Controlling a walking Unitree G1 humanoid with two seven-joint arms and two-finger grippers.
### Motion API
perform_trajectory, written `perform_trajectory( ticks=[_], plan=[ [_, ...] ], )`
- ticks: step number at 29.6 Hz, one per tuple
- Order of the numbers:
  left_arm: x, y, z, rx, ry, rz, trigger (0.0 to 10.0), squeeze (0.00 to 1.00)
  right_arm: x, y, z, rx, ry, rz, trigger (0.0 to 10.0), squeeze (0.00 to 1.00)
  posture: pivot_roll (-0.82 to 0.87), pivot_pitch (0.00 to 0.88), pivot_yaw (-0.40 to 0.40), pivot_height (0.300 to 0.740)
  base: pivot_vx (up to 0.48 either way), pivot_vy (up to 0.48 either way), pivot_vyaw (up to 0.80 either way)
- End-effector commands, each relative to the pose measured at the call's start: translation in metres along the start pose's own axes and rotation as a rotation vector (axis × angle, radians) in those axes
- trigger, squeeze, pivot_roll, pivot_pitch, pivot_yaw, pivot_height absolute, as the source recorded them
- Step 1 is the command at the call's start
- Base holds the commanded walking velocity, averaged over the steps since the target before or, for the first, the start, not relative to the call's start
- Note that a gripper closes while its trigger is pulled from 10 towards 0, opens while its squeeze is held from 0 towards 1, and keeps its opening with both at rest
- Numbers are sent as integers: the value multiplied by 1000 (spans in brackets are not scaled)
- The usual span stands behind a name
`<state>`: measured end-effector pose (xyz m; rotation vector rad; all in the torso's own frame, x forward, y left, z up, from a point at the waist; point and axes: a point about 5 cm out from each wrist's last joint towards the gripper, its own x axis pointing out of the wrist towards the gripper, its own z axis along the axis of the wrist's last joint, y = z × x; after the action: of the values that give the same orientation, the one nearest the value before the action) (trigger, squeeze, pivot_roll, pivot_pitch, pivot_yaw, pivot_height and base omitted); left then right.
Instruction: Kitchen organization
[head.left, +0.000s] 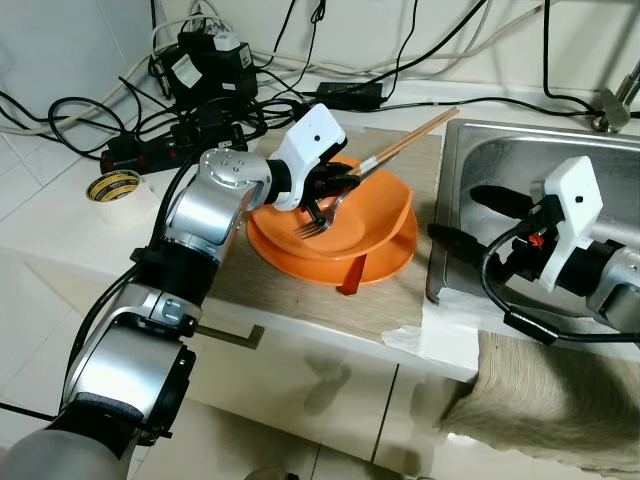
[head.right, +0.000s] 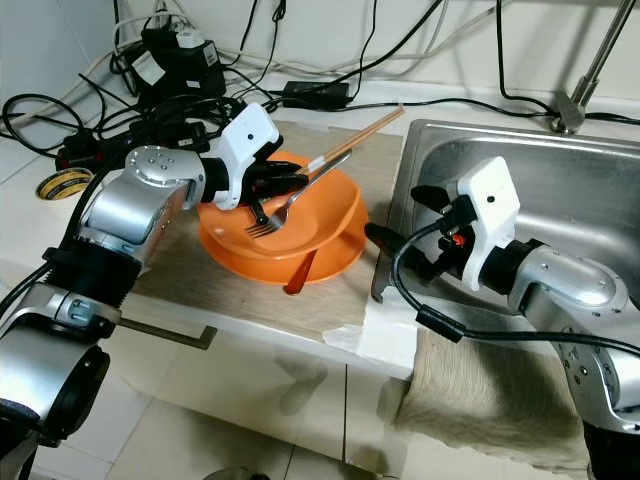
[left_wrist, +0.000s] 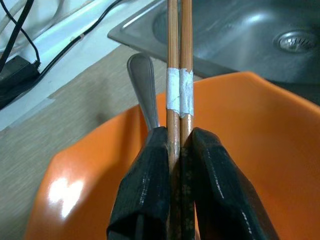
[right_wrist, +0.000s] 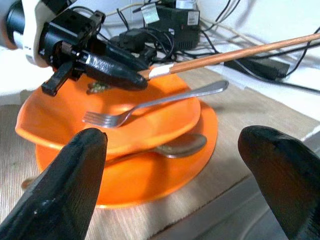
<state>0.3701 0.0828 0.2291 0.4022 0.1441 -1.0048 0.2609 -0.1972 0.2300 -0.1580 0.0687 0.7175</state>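
The left hand (head.left: 345, 180) is hovering over the orange bowl (head.left: 375, 215), its fingers (left_wrist: 150, 190) pinched shut on a pair of taped wooden chopsticks (head.left: 415, 135) whose free ends are pointing away toward the sink (head.left: 520, 150). A fork (right_wrist: 150, 105) is lying inside the bowl, which is sitting on an orange plate (right_wrist: 165, 175) with a spoon (right_wrist: 175, 145) between the two. The stack is resting on a mat (head.left: 300, 295) on the bench (head.left: 60, 240), just beside the sink. The right hand (right_wrist: 175, 180) is waiting spread wide and empty, facing the bowl from the sink side. Tangled cables (head.left: 120, 110) are lying behind the bowl.
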Motion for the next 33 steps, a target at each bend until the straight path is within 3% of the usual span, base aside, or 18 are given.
perform_trajectory(
  ticks=[1,12,21,27,33],
  plan=[
    [-4,2,6,-3,-26,17,0,0,1,-1,3,1,-17,-7,10000,0,-71,0,79,740,0,0,0],
    [-2,-7,7,-65,-92,39,0,0,7,-3,4,20,-53,-50,10000,0,-63,0,80,740,0,0,0],
    [-4,-25,16,-17,-160,-65,0,0,8,0,4,15,-39,-10,10000,0,-58,0,75,740,0,0,0],
    [-6,-29,18,-4,-169,-98,0,0,12,5,4,15,-33,37,10000,0,-55,0,79,740,0,0,0],
    [-8,-28,26,13,-189,-108,0,0,27,18,5,3,-25,155,10000,0,-51,0,86,740,0,0,0]
  ],
)
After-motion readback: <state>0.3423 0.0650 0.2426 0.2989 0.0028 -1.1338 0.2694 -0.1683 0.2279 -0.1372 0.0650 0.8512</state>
